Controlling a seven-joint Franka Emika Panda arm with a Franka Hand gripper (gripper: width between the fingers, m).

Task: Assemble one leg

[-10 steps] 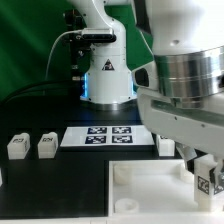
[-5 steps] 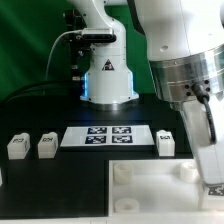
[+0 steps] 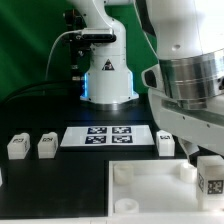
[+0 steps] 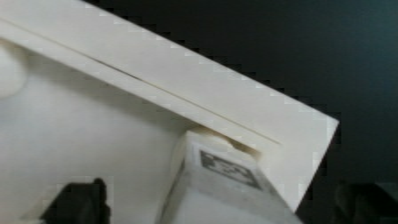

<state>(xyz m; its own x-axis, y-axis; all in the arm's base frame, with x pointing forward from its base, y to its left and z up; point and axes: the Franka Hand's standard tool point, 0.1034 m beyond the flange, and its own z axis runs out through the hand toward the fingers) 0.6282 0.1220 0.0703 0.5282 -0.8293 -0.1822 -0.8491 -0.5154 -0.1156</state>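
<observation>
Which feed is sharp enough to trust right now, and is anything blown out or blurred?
Exterior view: background and marker board crisp, but the arm close to the lens is soft and hides the pincer; the leg at the frame edge is slightly blurred. Wrist view: soft overall, the white tray nearly washed out, the leg's tag smeared, the pincer fingers dark blurs.

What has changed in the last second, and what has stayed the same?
In the exterior view the arm swung toward the right and back. The leg at the tabletop corner now stands upright with its tag facing the camera. The three loose legs and the marker board stayed put.
</observation>
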